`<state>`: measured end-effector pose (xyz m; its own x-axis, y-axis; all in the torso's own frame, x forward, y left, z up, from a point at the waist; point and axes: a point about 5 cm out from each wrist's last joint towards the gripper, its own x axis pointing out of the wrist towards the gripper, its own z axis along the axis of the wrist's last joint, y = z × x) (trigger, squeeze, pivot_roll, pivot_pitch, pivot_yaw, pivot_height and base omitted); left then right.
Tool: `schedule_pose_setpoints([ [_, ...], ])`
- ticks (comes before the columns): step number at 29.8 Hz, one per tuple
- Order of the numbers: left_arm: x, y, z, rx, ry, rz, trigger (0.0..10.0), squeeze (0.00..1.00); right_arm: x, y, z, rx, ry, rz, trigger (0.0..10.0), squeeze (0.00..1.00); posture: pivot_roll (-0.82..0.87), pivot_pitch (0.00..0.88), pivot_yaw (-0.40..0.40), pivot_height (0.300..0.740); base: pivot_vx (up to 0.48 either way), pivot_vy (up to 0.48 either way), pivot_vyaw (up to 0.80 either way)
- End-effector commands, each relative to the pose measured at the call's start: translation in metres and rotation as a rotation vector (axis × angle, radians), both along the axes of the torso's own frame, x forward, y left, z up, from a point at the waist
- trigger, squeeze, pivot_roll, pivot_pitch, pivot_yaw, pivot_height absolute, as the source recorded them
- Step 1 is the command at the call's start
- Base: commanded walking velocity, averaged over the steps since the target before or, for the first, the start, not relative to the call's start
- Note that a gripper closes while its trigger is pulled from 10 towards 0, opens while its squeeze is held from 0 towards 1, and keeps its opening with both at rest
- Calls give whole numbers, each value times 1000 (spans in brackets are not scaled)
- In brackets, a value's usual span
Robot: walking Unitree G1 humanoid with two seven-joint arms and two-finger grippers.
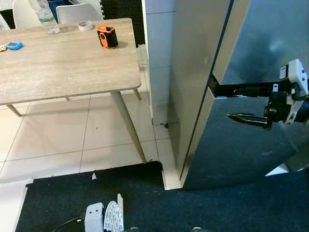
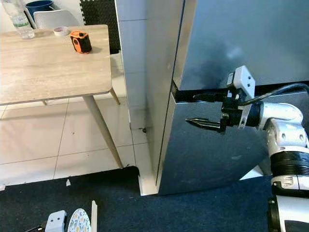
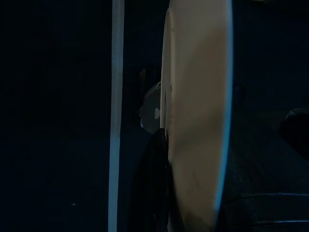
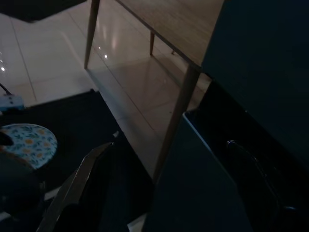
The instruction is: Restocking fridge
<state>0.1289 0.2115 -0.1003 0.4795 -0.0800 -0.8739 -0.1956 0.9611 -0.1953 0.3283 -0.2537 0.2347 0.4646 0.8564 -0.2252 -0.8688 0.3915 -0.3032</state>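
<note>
Fridge (image 2: 227, 72) stands to our right, just beyond the dark mat (image 2: 193, 208), both doors shut; a dark seam (image 2: 186, 95) runs between upper and lower door. We judge the task barely begun: no door open, a flowered plate still in hand, so opening, loading and closing all remain. Our right gripper (image 2: 198, 110) is raised at the door front, fingers spread apart, one finger level with the seam, the other just below it against the lower door, tips pointing left toward the door's free edge; whether they touch the metal we cannot tell. They hold nothing. Left arm holds the flowered plate, its wrist view dark. Further left, a wooden table (image 1: 63, 67) on pale tile carries a water bottle (image 1: 44, 15), a tape roll (image 1: 85, 25) and an orange tape measure (image 1: 107, 36).
</note>
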Motion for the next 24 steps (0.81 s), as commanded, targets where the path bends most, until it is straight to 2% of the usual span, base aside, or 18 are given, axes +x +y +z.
schedule_pose_setpoints([
  [1,-8,-5,-4,-22,27,3,10000,0,4,1,2,-139,-34,-38,10000,0,-35,53,-21,740,0,0,0],
  [2,-8,-6,-3,-23,25,1,10000,0,9,0,-2,-265,-60,-93,10000,0,-35,53,-21,740,0,0,0],
  [3,-8,-5,-3,-23,25,1,10000,0,12,0,-3,-293,-71,-114,10000,0,-35,53,-21,740,0,0,0],
  [10,-7,-5,-3,-23,23,1,10000,0,19,0,-8,-406,-79,-167,10000,0,-34,56,-21,740,0,0,0],
  [13,-7,-5,-3,-25,22,2,10000,0,19,1,-9,-419,-72,-159,10000,0,-34,56,-21,740,0,0,0],
  [17,-8,-6,-3,-26,23,2,10000,0,16,3,-11,-433,-44,-114,10000,0,-34,56,-21,740,0,0,0],
  [18,-8,-6,-4,-27,24,3,10000,0,9,3,-16,-474,19,-48,10000,0,-34,56,-21,740,0,0,0],
  [19,-8,-6,-4,-27,24,3,10000,0,9,3,-16,-474,19,-48,10000,0,-34,56,-21,740,0,0,0],
  [22,-9,-6,-4,-30,26,4,10000,0,-8,-1,-24,-574,176,88,10000,0,-37,56,-23,740,0,0,0],
  [24,-9,-6,-4,-30,26,4,10000,0,-10,-1,-24,-589,192,106,10000,0,-37,56,-23,740,0,0,0],
])
